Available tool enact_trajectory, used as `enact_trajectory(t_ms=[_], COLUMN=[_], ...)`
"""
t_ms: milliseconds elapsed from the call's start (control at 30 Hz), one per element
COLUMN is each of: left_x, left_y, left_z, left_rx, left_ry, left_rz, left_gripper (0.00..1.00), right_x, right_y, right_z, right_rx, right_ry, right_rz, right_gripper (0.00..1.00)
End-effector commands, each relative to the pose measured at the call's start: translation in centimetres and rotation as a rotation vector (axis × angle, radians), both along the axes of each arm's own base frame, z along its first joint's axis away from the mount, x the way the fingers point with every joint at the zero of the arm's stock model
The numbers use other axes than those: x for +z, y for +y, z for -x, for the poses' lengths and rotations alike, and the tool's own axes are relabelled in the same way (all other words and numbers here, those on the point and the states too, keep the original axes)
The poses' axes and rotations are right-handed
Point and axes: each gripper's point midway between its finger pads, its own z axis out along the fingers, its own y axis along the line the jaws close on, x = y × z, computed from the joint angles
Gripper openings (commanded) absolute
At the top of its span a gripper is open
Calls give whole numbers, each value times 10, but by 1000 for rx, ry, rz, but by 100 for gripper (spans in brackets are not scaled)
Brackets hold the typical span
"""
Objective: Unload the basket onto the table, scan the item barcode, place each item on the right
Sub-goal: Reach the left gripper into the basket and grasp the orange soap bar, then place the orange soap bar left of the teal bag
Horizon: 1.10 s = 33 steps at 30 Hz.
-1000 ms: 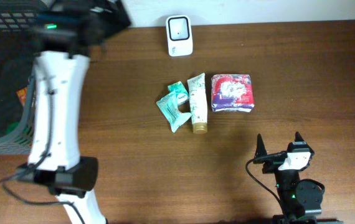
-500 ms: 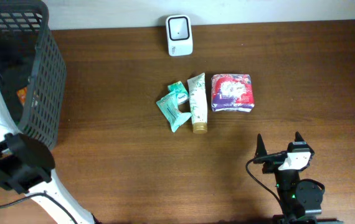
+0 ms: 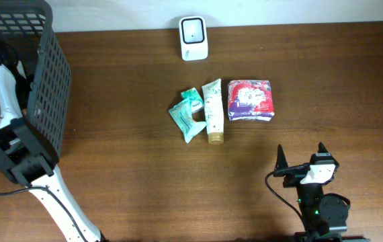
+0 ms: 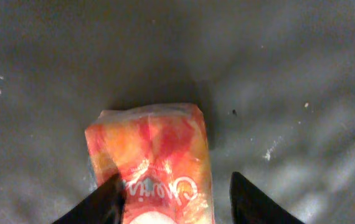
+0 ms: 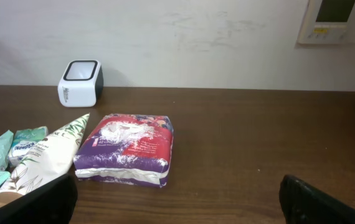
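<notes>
**Now: left jaws astride a packet down in the basket**

I am looking at the wooden table (image 3: 144,175) from overhead. The dark mesh basket (image 3: 52,94) is filling the upper left of the frame. My left arm (image 3: 23,151) is bending up from the lower left and going over the basket's rim, which is why its gripper is showing only in the wrist view.

Around the middle of the frame, a purple pack (image 3: 250,101), a pale tube (image 3: 211,111) and some teal sachets (image 3: 188,115) are lying in a close row. I am guessing they are laid out there to keep the way to the scanner free. The white scanner (image 3: 193,38) is standing at the top centre, well apart from them, with its window facing up.

The item I am going for, as I judge it, is the orange-red packet (image 4: 159,149), lying flat on the grey basket floor at the lower centre of the wrist view. The left gripper (image 4: 175,183) is straddling its near end. One finger is touching the wrapper's edge, while the other is showing a gap, so the jaws are parted and not yet clamping anything.

The right gripper (image 3: 300,149) is waiting at the lower right with its jaws spread wide, holding nothing.
</notes>
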Motion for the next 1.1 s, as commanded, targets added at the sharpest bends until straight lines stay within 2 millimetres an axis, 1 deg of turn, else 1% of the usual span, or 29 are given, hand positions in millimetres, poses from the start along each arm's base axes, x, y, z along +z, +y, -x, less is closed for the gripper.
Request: enact_trajectory(t_ms=[0, 33, 67, 167, 200, 233, 267, 300, 333, 367, 400, 467, 500, 533, 567, 600, 633, 667, 700, 733, 767, 800, 833, 867, 933, 967, 1000, 1033, 1067], left_x=[-10, -11, -15, -44, -46, -40, -31, -2, 40, 75, 145, 250, 292, 328, 379, 400, 412, 408, 396, 387, 368, 337, 304, 282, 225, 198, 168, 132, 104], left_y=[3, 4, 3, -3, 0, 3, 5, 13, 24, 30, 33, 17, 3, -15, -60, -95, -140, -179, -222, -255, -287, -316, -343, -366, -403, -414, -428, -439, -441], left_z=[0, 1, 2, 17, 23, 24, 23, 18, 13, 11, 5, 5, 10, 15, 22, 24, 27, 27, 23, 21, 19, 20, 24, 26, 34, 35, 35, 31, 22], left_rx=[3, 5, 6, 8, 16, 22, 26, 111, 225, 284, 356, 414, 444, 462, 386, 280, 165, 102, -17, -136, -192, -200, -269, -366, -428, -453, -479, -497, -495], left_ry=[2, 5, 16, 103, 125, 124, 113, 54, -38, -116, -297, -588, -710, -817, -944, -976, -967, -911, -842, -798, -722, -612, -497, -421, -240, -177, -122, -88, -88], left_rz=[12, 14, 19, 64, 59, 55, 49, 35, 19, 3, -9, 20, 70, 158, 336, 432, 534, 594, 608, 585, 525, 413, 275, 223, 146, 118, 110, 97, 81], left_gripper=[46, 44, 37, 34, 11, 0, 0, 0, 0, 0, 0, 0, 0, 0, 0, 0, 0, 0, 0, 0, 0, 0, 0, 0, 2, 6, 6, 6, 5], right_x=[-3, -3, -3, -3, -3, -3, -3, -3, -3, -3, -3, -3, -3, -3, -3, -3, -3, -3, -3, -3, -3, -3, -3, -3, -3, -3, -3, -3, -3], right_y=[0, 0, 0, 0, 0, 0, 0, 0, 0, 0, 0, 0, 0, 0, 0, 0, 0, 0, 0, 0, 0, 0, 0, 0, 0, 0, 0, 0, 0], right_z=[0, 0, 0, 0, 0, 0, 0, 0, 0, 0, 0, 0, 0, 0, 0, 0, 0, 0, 0, 0, 0, 0, 0, 0, 0, 0, 0, 0, 0], right_rx=[0, 0, 0, 0, 0, 0, 0, 0, 0, 0, 0, 0, 0, 0, 0, 0, 0, 0, 0, 0, 0, 0, 0, 0, 0, 0, 0, 0, 0], right_ry=[5, 5, 5, 5, 5, 5, 5, 5, 5, 5, 5, 5, 5, 5, 5, 5, 5, 5, 5, 5, 5, 5, 5, 5, 5, 5, 5, 5, 5], right_rz=[6, 6, 6, 6, 6, 6, 6, 6, 6, 6, 6, 6, 6, 6, 6, 6, 6, 6, 6, 6, 6, 6, 6, 6, 6, 6, 6, 6, 6], right_gripper=[99, 99, 99, 99, 99, 99, 99, 98, 99, 99, 99, 99, 99, 99, 98, 98, 99, 99, 99, 99, 99, 99, 98, 99, 98, 99, 99, 99, 99])
